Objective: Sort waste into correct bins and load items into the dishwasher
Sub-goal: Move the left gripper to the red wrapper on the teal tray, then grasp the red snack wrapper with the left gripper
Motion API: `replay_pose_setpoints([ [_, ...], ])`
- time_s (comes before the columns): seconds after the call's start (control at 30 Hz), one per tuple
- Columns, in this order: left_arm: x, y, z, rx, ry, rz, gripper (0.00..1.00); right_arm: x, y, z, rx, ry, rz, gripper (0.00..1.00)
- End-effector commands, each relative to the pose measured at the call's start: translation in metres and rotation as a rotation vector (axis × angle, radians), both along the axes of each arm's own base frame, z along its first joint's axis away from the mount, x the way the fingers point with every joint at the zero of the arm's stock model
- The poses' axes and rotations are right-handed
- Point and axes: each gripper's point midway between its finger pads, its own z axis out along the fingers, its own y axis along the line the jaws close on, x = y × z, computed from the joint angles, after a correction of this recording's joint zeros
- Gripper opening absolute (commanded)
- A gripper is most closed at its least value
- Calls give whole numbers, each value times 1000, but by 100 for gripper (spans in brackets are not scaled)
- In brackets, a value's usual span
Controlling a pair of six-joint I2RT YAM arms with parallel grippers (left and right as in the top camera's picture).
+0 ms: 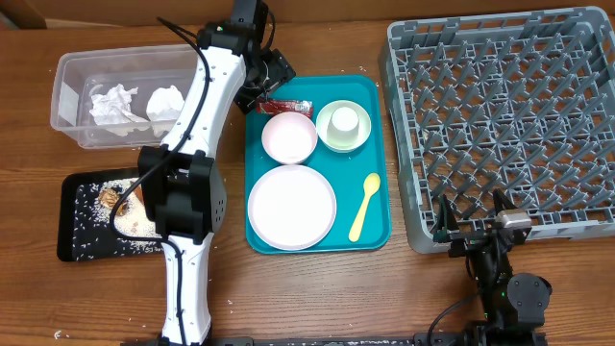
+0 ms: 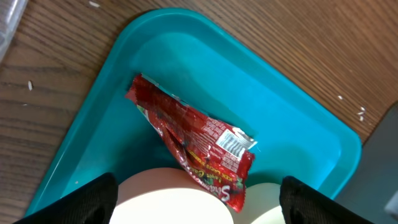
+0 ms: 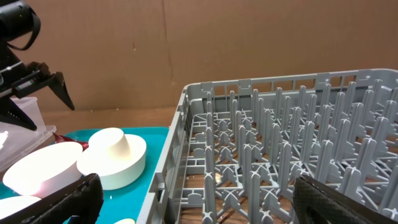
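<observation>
Overhead, the left gripper [image 1: 267,85] hangs spread over the teal tray's [image 1: 351,187] far left corner beside the red wrapper [image 1: 285,106], and the right gripper [image 1: 478,226] sits by the grey rack's [image 1: 500,115] near left corner. The left wrist view alone shows the wrapper [image 2: 199,146] lying flat and untouched ahead of wide-apart fingers [image 2: 87,199], its lower end at a pale bowl's [image 2: 168,202] rim. The right wrist view alone shows that claw's fingers [image 3: 68,199] apart, holding nothing, before the rack's [image 3: 280,137] pegs.

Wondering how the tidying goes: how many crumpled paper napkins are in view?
2. Both lie in the clear tub: one napkin near its middle, the second napkin beside it by the white arm, which may hide more.
</observation>
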Motion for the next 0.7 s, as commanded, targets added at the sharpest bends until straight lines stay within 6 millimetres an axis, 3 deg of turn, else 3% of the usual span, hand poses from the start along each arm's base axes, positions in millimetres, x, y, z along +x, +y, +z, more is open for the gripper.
replay_pose_setpoints([
  [0.0, 3, 5, -11, 9, 20, 59, 82, 0, -2, -2, 0, -3, -10, 100],
  [0.27, 6, 11, -59, 38, 89, 122, 77, 0, -2, -2, -1, -3, -10, 100],
  [0.37, 10, 10, -64, 37, 80, 122, 75, 0, -2, -2, -1, -3, -10, 100],
  [0.57, 19, 13, -63, 56, 41, 127, 50, 0, -2, -2, -1, -3, -10, 100],
  [0.63, 19, 18, -63, 83, 36, 130, 24, 0, -2, -2, -1, -3, -10, 100],
  [0.67, 19, 19, -63, 91, 34, 129, 18, 0, -2, -2, -1, -3, -10, 100],
])
